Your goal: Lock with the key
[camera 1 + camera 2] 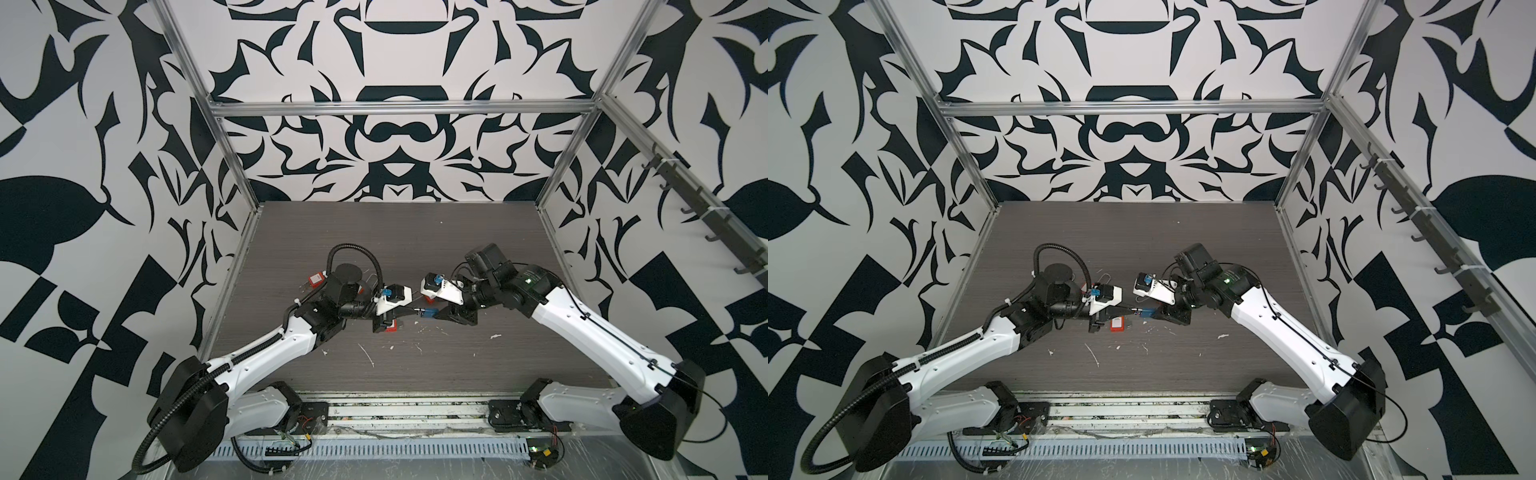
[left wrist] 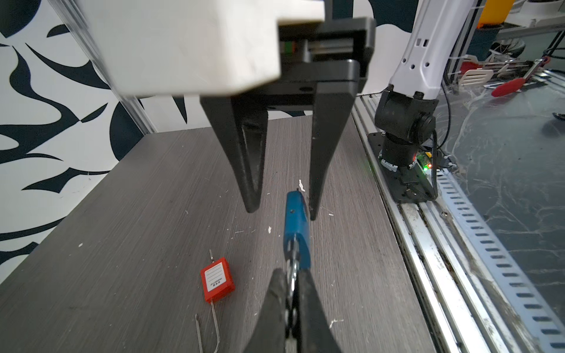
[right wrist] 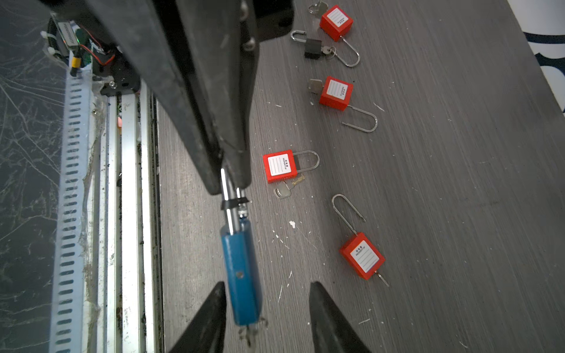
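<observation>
Left arm (image 1: 266, 349) and right arm (image 1: 590, 332), white shells, black joints, ribbed black conduit (image 1: 353, 246) on left, thin black cable (image 1: 619, 343) on right, right pincer (image 2: 282, 214) matte black, tapered fingers (image 2: 244, 159)

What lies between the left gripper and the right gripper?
The blue padlock: the left gripper is shut on its shackle, its body between the open fingers of the right gripper; both wrist views show it.

blue padlock (image 1: 428, 312): slim blue body, silver shackle (image 3: 227, 195). hung in air over tabletop (image 1: 395, 241), roughly level. in both top views shackle end pointed to 9 o'clock, base to 3. shackle was pinched in left gripper (image 3: 229, 186). key (image 3: 252, 331) stuck out of base, pretty blurry.
</observation>
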Available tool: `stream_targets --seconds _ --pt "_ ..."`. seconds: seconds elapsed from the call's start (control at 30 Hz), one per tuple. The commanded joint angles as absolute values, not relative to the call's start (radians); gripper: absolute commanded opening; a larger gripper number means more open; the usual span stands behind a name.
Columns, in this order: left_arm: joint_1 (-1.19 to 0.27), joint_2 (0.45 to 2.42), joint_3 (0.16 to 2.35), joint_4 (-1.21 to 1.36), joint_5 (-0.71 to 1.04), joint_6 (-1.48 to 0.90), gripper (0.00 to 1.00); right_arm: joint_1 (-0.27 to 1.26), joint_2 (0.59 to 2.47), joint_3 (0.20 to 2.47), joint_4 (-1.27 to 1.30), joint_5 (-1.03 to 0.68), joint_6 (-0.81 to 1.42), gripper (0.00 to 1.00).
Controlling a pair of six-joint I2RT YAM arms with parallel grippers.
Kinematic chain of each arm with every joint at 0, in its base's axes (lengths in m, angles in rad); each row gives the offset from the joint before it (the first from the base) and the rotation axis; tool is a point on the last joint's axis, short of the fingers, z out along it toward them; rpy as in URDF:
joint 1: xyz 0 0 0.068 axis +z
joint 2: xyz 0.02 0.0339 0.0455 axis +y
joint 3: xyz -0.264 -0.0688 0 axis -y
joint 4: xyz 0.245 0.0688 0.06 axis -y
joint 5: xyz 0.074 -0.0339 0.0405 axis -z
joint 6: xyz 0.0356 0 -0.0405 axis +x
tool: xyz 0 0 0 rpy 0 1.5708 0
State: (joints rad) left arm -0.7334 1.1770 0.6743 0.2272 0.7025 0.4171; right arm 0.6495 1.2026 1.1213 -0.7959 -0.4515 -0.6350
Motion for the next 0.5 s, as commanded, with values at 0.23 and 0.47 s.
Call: stream_targets --seconds 0.23,0.47 --pt "-0.733 1.153 0.647 0.305 0.788 0.347 0.00 0.709 1.192 1.092 -0.735 -0.418 -0.627 0.37" --pt "-0.733 1.155 0.646 0.299 0.794 0.356 0.00 0.713 1.203 1.097 -0.742 -0.445 -0.642 0.21"
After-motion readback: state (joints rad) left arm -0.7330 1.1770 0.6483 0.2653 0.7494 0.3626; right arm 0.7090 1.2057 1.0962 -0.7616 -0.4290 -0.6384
